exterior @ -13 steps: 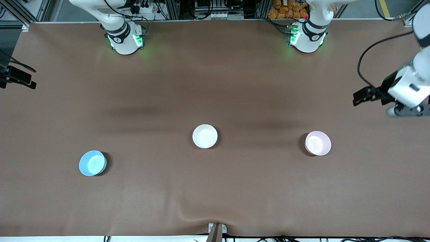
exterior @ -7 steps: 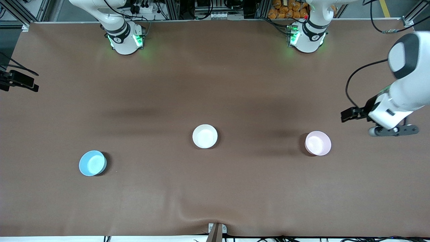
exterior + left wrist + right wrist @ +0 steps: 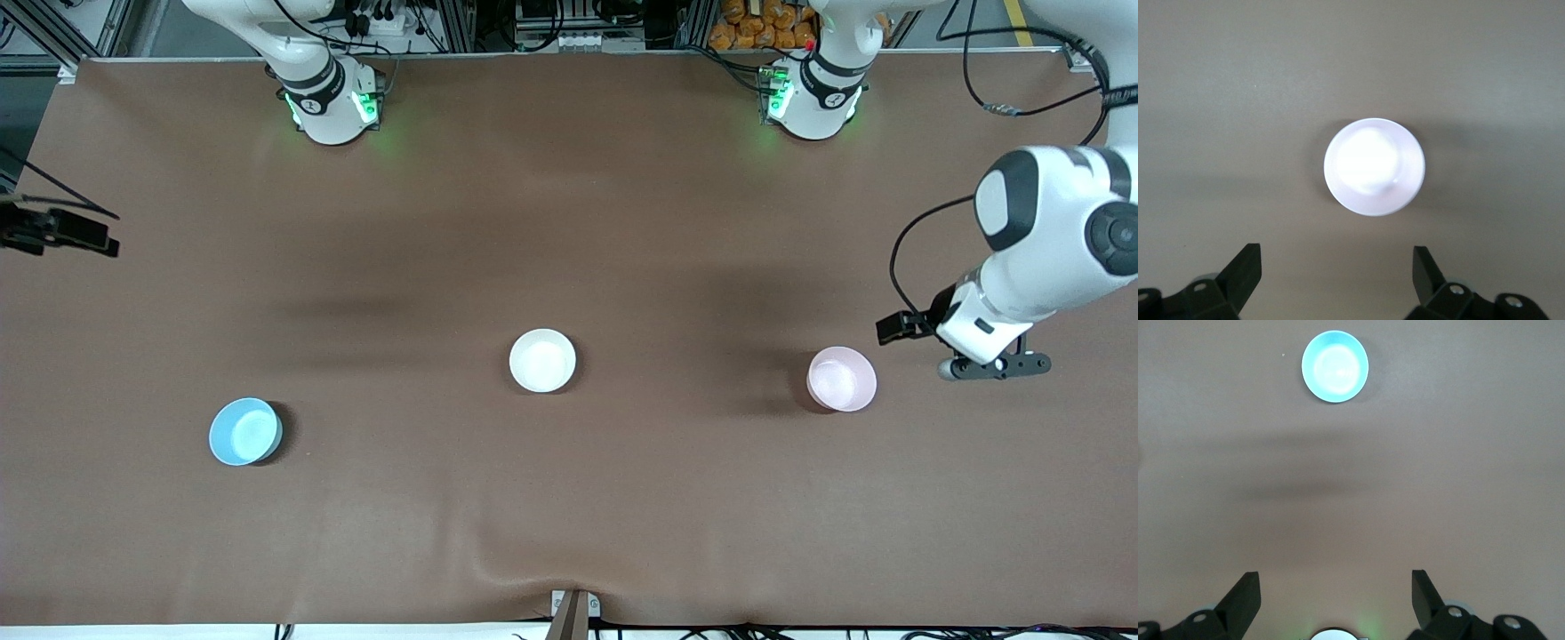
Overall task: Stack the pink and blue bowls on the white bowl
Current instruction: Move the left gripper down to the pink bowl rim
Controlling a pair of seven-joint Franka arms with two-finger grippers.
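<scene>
Three bowls are sitting apart on the brown desk (image 3: 622, 222), none stacked yet. The white bowl (image 3: 542, 360) is lying mid-desk; the pink bowl (image 3: 841, 379) is lying toward the left arm's end, the blue bowl (image 3: 245, 431) toward the right arm's end and nearest the front camera.

The left end effector (image 3: 994, 366) is hanging just beside the pink bowl, over bare desk, fingers (image 3: 1245, 273) spread wide and holding nothing. The right end effector (image 3: 1335, 603) is likewise gaping and empty, up high, with the blue bowl well ahead of it.

Step in hand, as I judge it: approaching the pink bowl. To do it well, straddle one rim wall with the fingers, since glossy sides may slip, then lift level.

Nothing is lying between the bowls. A wrinkle in the desk cover (image 3: 569, 560) is sitting near the front edge, clear of every path.
</scene>
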